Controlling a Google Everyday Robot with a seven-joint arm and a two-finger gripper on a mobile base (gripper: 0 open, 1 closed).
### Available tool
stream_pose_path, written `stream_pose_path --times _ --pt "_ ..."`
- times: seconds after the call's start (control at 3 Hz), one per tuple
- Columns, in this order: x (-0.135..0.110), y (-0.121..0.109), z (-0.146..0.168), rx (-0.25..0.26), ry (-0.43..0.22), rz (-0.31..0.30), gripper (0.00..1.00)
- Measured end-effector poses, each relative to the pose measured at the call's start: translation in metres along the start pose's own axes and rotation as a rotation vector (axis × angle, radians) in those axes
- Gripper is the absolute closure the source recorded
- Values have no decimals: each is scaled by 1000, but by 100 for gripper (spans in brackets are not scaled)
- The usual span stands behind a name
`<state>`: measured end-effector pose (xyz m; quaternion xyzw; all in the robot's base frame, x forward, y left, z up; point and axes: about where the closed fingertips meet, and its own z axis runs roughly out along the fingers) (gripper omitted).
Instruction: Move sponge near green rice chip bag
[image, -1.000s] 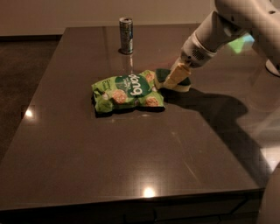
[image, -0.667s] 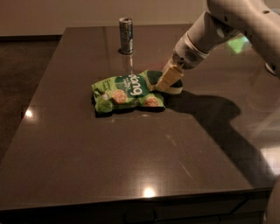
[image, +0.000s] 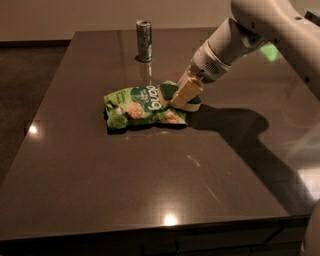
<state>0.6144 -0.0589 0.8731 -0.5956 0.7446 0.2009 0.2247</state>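
Note:
The green rice chip bag (image: 141, 104) lies flat and crinkled near the middle of the dark table, its white lettering facing up. The sponge (image: 194, 104), dark green over a pale base, is over the bag's right end. My gripper (image: 181, 100) comes down from the upper right, and its cream fingers are opening at the sponge, covering its left part. The fingertips reach the bag's right edge.
A tall silver can (image: 144, 33) stands upright at the back of the table (image: 150, 175), behind the bag. My white arm (image: 250, 25) crosses the upper right and casts a shadow on the table to the right of the sponge.
My gripper has moved left and slightly toward the front with the sponge, bringing it from against the bag's right edge to over its right end. The bag and can have not moved.

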Motion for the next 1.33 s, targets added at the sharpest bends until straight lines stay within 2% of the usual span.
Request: stream_pose_path --times 0.67,1.0,1.33 --pt "-2 1 5 -9 -3 -4 12" --pt "-2 1 7 -12 -3 -5 0" --pt "-2 1 7 -12 -3 -5 0"
